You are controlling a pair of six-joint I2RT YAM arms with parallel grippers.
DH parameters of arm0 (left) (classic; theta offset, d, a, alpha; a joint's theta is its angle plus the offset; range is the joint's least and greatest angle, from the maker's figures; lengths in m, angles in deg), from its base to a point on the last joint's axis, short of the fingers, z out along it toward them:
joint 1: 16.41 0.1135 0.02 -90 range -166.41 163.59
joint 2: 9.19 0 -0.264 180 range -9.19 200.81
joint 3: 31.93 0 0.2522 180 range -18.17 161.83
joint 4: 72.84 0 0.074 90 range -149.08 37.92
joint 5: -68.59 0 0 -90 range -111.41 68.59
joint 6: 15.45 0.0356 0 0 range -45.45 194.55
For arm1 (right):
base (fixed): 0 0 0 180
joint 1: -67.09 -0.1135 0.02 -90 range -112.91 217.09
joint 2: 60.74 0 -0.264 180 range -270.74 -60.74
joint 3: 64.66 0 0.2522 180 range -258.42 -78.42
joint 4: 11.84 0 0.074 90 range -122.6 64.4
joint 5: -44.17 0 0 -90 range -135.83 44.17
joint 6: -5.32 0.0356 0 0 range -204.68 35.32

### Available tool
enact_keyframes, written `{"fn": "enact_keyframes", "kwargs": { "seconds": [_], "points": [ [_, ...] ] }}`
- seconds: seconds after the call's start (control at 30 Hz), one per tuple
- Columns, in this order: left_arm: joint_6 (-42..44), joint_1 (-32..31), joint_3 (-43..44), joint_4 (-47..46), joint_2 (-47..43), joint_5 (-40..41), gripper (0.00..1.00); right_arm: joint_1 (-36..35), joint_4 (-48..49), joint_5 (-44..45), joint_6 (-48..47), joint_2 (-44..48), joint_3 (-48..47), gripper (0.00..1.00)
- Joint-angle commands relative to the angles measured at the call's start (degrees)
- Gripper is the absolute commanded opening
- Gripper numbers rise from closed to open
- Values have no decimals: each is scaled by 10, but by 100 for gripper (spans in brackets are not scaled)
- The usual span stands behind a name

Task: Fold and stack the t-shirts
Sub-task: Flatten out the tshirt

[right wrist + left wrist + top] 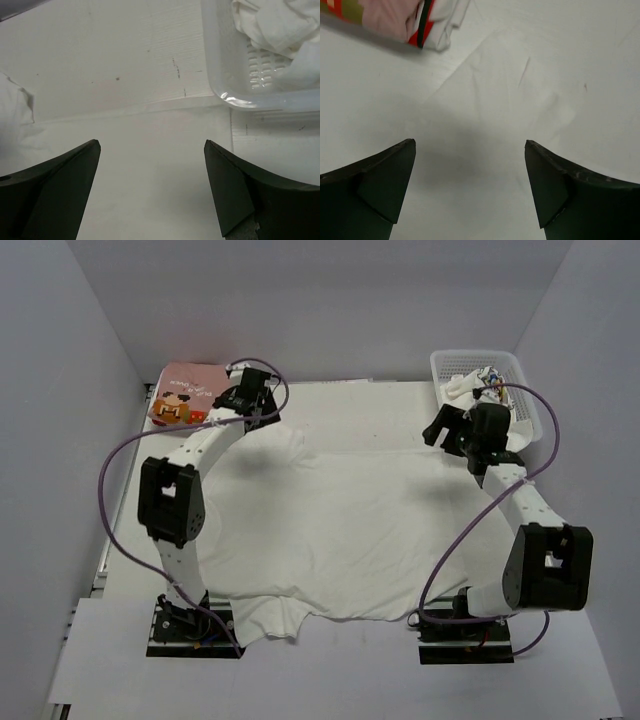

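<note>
The large white t-shirt (340,530) lies spread flat across the middle of the table. The pink t-shirt (185,395) with the cartoon print lies folded at the far left corner. My left gripper (255,400) hovers over the white shirt's far left part, open and holding nothing. In the left wrist view its jaws (470,142) stand wide over white cloth (485,100), with the pink t-shirt (385,17) beyond. My right gripper (455,425) is open and empty above the shirt's far right edge. In the right wrist view it (151,142) hangs over white cloth (150,170).
A white plastic lattice basket (525,405) with crumpled white cloth (465,385) in it stands at the far right, just beyond the right gripper; its rim (225,95) shows in the right wrist view. Grey walls close the table on three sides.
</note>
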Motion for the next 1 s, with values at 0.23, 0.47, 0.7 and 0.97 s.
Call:
{"fn": "enact_keyframes", "kwargs": {
  "seconds": [0.23, 0.47, 0.7, 0.97],
  "points": [
    [13, -16, -250, -83, -162, -111, 100, -87, -55, 59, -4, 37, 90, 90],
    [26, -16, -252, -108, -82, -136, 100, -130, -78, 111, 8, -56, 68, 90],
    [53, 1, -127, -84, 70, -142, 100, -151, -114, 145, 20, -197, -26, 90],
    [85, 20, 141, 17, 276, -149, 100, -145, -208, 183, 19, -370, -252, 90]
  ]
}}
